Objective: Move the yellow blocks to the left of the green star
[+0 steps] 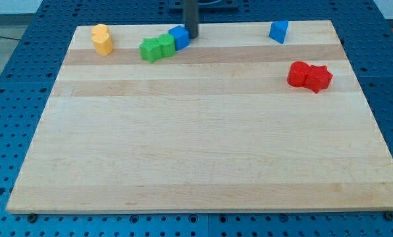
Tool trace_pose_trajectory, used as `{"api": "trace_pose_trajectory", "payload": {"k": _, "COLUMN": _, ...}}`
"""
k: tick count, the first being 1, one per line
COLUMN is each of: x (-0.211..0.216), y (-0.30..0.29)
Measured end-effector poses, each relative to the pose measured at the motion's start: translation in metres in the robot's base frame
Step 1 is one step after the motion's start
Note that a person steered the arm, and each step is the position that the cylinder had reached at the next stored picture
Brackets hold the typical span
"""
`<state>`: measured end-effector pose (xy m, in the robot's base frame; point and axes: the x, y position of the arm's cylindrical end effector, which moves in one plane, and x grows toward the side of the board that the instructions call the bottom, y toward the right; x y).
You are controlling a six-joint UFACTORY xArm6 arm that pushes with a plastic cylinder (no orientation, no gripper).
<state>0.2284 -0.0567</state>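
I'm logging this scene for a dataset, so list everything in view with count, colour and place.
yellow blocks: two, yellow, touching, top left of the board
green blocks: two, green, touching, right of the yellow pair; the left one is the star
blue block: one, blue, against the green pair's right
blue wedge: one, blue, top right
red blocks: two, red, touching, right side
board: one, pale wood
my tip: one, dark, at the blue block's right edge
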Motion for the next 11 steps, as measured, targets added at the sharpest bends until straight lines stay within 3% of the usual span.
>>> {"api": "trace_pose_trajectory", "payload": {"k": 1, "x": 0.000, "y": -0.079}}
{"api": "trace_pose_trajectory", "payload": {"k": 3, "x": -0.035, "y": -0.098}}
{"api": "trace_pose_trajectory", "payload": {"k": 4, "x": -0.036, "y": -0.197}}
{"api": "trace_pose_trajectory", "payload": {"k": 5, "x": -0.035, "y": -0.229}}
{"api": "trace_pose_trajectory", "payload": {"k": 7, "x": 0.042, "y": -0.195}}
{"api": "trace_pose_trajectory", "payload": {"k": 8, "x": 0.033, "y": -0.220}}
{"api": "trace_pose_trajectory", "payload": {"k": 9, "x": -0.006, "y": -0.241}}
{"api": "trace_pose_trajectory", "payload": {"k": 10, "x": -0.036, "y": -0.200}}
{"api": "trace_pose_trajectory", "payload": {"k": 11, "x": -0.014, "y": -0.157}}
